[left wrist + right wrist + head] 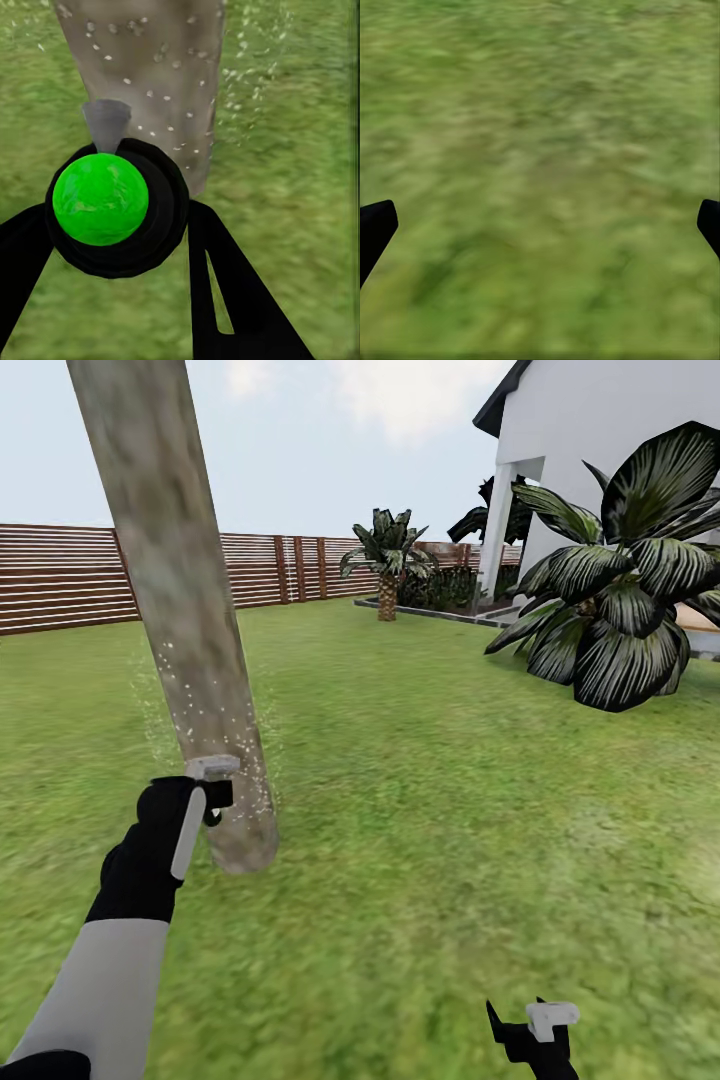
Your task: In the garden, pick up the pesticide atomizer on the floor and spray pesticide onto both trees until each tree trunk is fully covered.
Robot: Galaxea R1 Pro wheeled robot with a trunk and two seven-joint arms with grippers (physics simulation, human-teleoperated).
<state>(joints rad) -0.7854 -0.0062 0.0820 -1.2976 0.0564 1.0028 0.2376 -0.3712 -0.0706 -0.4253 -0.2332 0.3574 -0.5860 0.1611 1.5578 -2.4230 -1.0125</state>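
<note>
One thick, mottled grey-beige tree trunk [185, 610] stands on the lawn, flecked with white specks. One small palm [388, 555] grows by the brown slatted fence, and one large dark-leaved plant [625, 575] sits beside the one white house [600, 430]. Two black pincers are counted: the left pincer [205, 800] and the right pincer [535, 1035]. One black atomizer with a green round cap [101, 199] is seen.

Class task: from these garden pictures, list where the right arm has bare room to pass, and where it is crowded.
Free: the lawn between the tree trunk and the big dark-leaved plant, running back to the fence; also the grass under the open right gripper. Crowded: the trunk's foot, where the left gripper holds the atomizer amid spray droplets.
</note>
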